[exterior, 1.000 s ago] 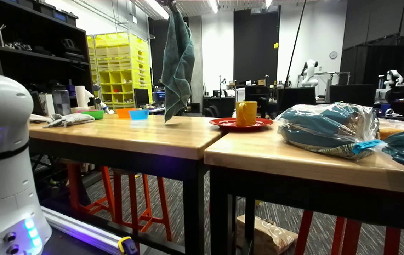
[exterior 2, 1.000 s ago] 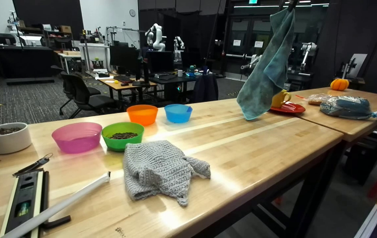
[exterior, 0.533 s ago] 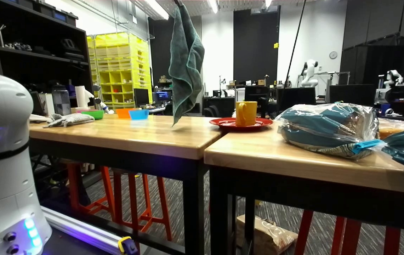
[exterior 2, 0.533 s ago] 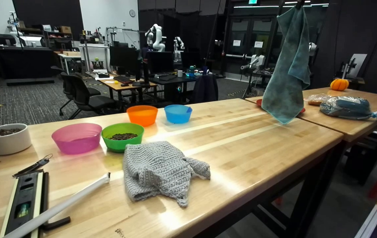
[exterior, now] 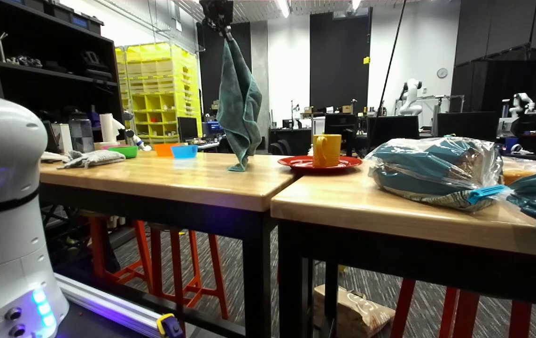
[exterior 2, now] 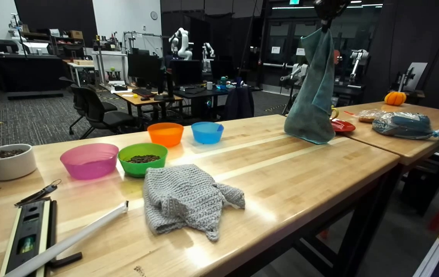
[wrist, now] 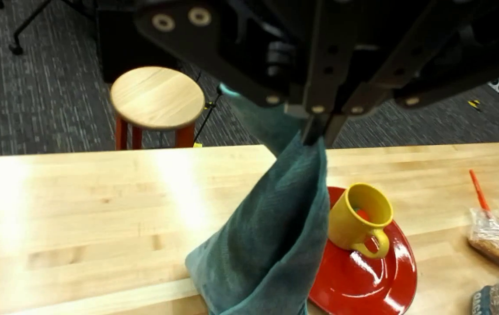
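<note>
My gripper (wrist: 320, 133) is shut on a teal towel (wrist: 262, 249), pinching it near its top. In both exterior views the towel (exterior: 239, 108) hangs down in loose folds from the gripper (exterior: 228, 35). Its lower hem meets the wooden tabletop (exterior: 192, 180) and bends there. Close beside it a red plate (wrist: 363, 284) bears a yellow mug (wrist: 341, 227), whose handle points away from the towel in the wrist view. In an exterior view the towel (exterior 2: 309, 96) covers most of the mug and part of the plate (exterior 2: 343, 126).
Orange (exterior 2: 165, 134), blue (exterior 2: 207, 133), pink (exterior 2: 89, 161) and green (exterior 2: 138, 169) bowls stand along the table, with a grey knitted cloth (exterior 2: 188, 200) nearby. Bagged bread (exterior: 437, 169) lies on the adjoining table. A spirit level (exterior 2: 29, 234) and a white rod (exterior 2: 73, 238) lie at the near end.
The towel first shifted toward the plate side, then back somewhat, and has come lower. The gripper has descended into both exterior views, and the hanging hem now bends against the tabletop.
</note>
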You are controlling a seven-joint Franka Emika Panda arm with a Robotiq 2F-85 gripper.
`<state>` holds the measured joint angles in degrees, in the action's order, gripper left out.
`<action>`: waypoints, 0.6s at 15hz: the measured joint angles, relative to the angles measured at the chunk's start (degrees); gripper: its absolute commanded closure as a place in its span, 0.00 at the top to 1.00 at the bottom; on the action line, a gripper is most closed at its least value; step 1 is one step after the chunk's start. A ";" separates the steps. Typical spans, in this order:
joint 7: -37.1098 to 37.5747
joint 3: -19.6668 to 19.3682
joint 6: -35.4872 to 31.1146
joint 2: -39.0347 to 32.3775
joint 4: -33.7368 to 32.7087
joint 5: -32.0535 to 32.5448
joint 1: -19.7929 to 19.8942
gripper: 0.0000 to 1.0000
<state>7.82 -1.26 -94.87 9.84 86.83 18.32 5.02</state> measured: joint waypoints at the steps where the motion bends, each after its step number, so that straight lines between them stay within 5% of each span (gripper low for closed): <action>1: 1.10 1.30 0.01 -0.18 1.57 1.01 -0.82 0.00; 6: 5.75 6.89 1.26 -1.08 9.05 3.15 -5.51 0.03; 7: 6.24 7.78 1.59 -1.10 10.44 3.09 -6.42 0.29; 9: 6.33 9.43 1.90 -1.06 13.41 2.57 -8.38 0.33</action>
<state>14.15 8.17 -92.97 8.78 100.24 20.88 -3.36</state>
